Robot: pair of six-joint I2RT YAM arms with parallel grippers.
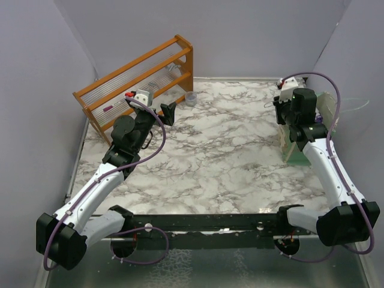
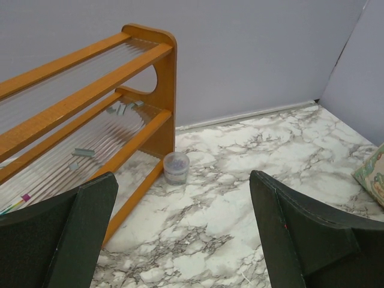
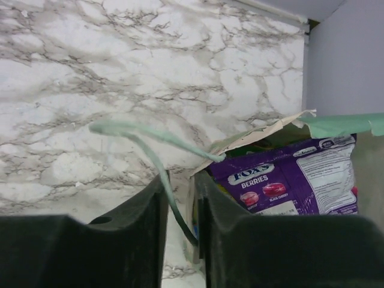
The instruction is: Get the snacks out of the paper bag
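The paper bag [image 1: 296, 150] stands at the table's right edge, under my right arm. In the right wrist view its torn cream rim [image 3: 264, 129] and green wall [image 3: 342, 123] frame a purple snack packet [image 3: 282, 180] marked with berries inside. My right gripper [image 3: 182, 180] straddles the bag's near wall, one finger inside and one outside. Its jaws are drawn close, with the pale green handle cord [image 3: 138, 135] running between them. A thin gap still shows, and whether they pinch the wall I cannot tell. My left gripper [image 2: 183, 175] hangs open and empty over the marble, near the rack.
An orange wooden rack [image 1: 138, 78] with ribbed clear shelves stands at the back left. A small clear jar [image 2: 176, 167] sits by its foot. Grey walls close in the table on three sides. The bag's printed corner [image 2: 373, 174] shows at the right edge of the left wrist view.
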